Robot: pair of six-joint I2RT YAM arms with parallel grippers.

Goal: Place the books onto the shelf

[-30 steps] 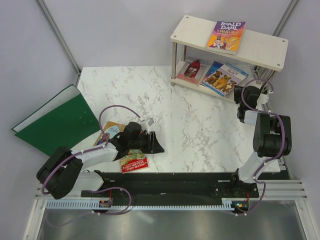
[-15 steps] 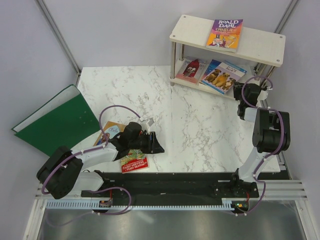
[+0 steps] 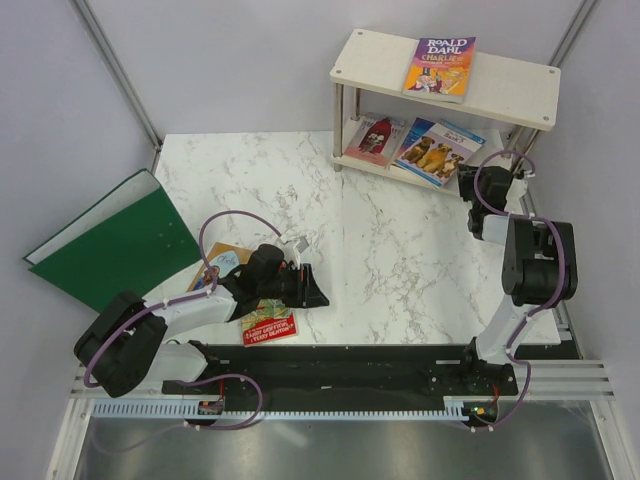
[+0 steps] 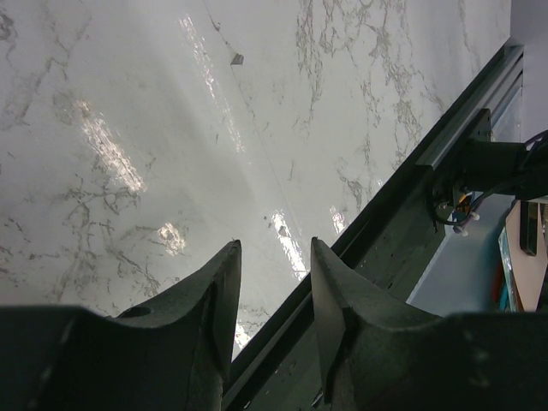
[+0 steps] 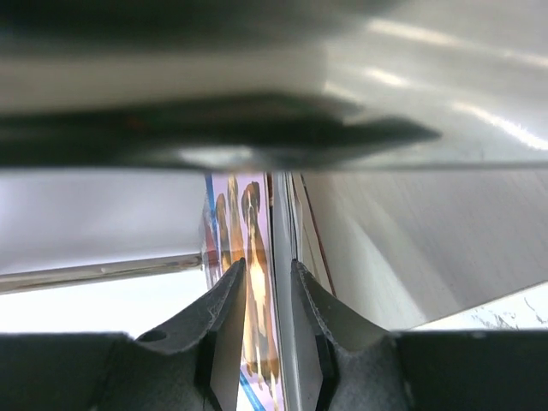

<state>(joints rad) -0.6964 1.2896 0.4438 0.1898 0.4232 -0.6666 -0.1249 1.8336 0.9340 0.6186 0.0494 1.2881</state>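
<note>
Top external view: right arm (image 3: 530, 262) stands folded upright, right gripper (image 3: 467, 178) clamped on the dog book (image 3: 437, 152), flat on the shelf's (image 3: 520, 85) lower board, title end farthest. Left gripper (image 3: 318, 292) lies low, parted, empty.

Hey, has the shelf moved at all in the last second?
Yes. The shelf slid left: its front-left leg, earlier just right of the table's centre seam, now stands just left of it.

Dahl book (image 3: 440, 65) atop shelf (image 3: 510, 88); dogs book (image 3: 433, 152) below
</note>
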